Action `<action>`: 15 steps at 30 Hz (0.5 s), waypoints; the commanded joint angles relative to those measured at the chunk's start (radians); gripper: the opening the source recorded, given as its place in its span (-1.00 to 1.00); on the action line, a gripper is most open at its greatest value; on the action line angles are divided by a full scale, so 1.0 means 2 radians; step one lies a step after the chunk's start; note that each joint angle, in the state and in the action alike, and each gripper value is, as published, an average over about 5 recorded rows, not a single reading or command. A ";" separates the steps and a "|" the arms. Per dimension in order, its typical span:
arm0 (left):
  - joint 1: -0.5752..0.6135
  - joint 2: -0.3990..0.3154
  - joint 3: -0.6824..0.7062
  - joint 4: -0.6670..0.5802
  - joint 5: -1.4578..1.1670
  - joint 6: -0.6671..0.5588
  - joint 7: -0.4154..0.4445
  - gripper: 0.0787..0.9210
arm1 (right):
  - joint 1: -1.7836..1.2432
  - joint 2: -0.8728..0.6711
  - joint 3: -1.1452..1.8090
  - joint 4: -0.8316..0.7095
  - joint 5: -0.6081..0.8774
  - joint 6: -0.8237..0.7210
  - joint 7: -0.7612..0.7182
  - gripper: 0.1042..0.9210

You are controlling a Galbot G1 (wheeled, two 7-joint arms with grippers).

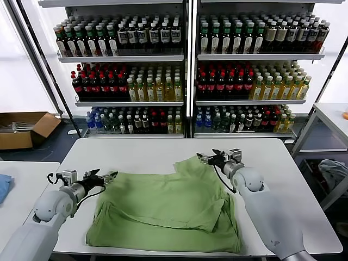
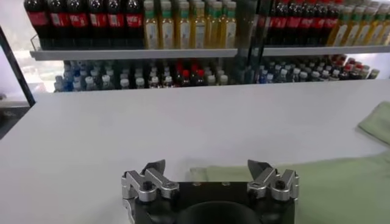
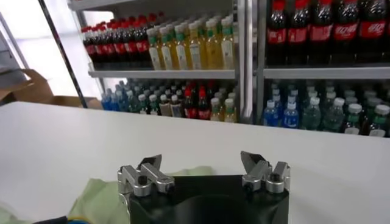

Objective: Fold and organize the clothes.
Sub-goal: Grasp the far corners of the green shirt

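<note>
Step in hand, as judged: the approach before a fold, nothing gripped yet. Working left to right in the head view. Left gripper (image 1: 111, 175) hangs at about 9 o'clock of the garment, just at the far-left corner, its two metal fingers (image 2: 153, 171) spread wide with nothing between them; the left wrist view shows only bare table and a strip of green cloth ahead of the tips. Whether the tips brush the cloth, cannot tell. The light green short-sleeved shirt of soft fabric (image 1: 163, 209) lies plain side up across the middle and near part of the white rectangular table (image 1: 130, 152), rumpled, with a loose flap doubled over along its right side and a sleeve corner poking out toward 1 o'clock. Right gripper (image 1: 208, 159) sits at that 1 o'clock corner, over the sleeve's tip, jaws likewise spread and empty; its wrist view shows a scrap of green cloth under the finger (image 3: 149, 171) on one side. Next move, by my reckoning: each gripper must drop to the fabric edge and pinch a single layer cleanly, then lift together. Risk: catching both layers of the doubled flap. Behind the table, the shelves of bottled drinks (image 1: 185, 70).
</note>
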 commanded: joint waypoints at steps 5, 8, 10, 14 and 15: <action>-0.042 -0.007 0.028 0.049 -0.013 0.000 -0.003 0.77 | 0.019 0.010 -0.024 -0.032 -0.013 -0.026 0.001 0.71; -0.035 -0.009 0.028 0.045 -0.017 0.001 -0.004 0.72 | 0.016 0.008 -0.029 -0.026 -0.012 -0.030 0.002 0.54; -0.028 -0.009 0.028 0.041 -0.017 0.001 -0.004 0.64 | 0.016 0.007 -0.031 -0.024 -0.011 -0.032 0.004 0.41; -0.016 -0.010 0.025 0.036 -0.019 0.001 -0.004 0.45 | 0.013 0.006 -0.033 -0.021 -0.009 -0.034 0.007 0.11; -0.013 -0.011 0.024 0.035 -0.020 0.001 -0.005 0.39 | 0.012 0.006 -0.034 -0.020 -0.008 -0.034 0.007 0.05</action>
